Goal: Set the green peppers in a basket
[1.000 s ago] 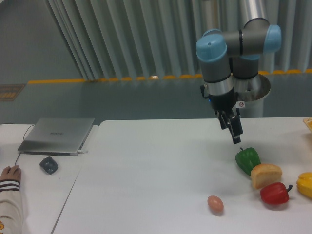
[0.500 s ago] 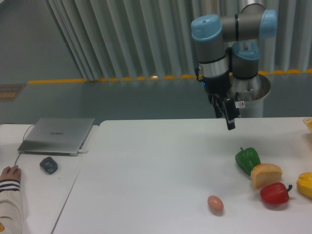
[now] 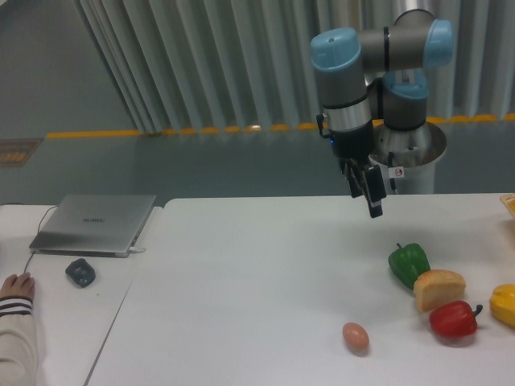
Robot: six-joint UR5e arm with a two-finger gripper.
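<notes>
We are watching the grey-and-blue arm's dark two-finger tool hanging empty above the white table, its gap too small to judge. The glossy dark-green lobed bell pepper is lying below and right, touching a bread roll. No basket is showing; we judge reaching and descending come next.

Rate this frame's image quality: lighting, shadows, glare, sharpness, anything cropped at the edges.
Fixed camera: even, soft lighting, only faint shadows under the green pepper and egg; mild glare on the red pepper and the white table; overall slightly soft, low-resolution, with the hand too dark to read its jaws; the yellow pepper is cropped at the right edge.
</notes>
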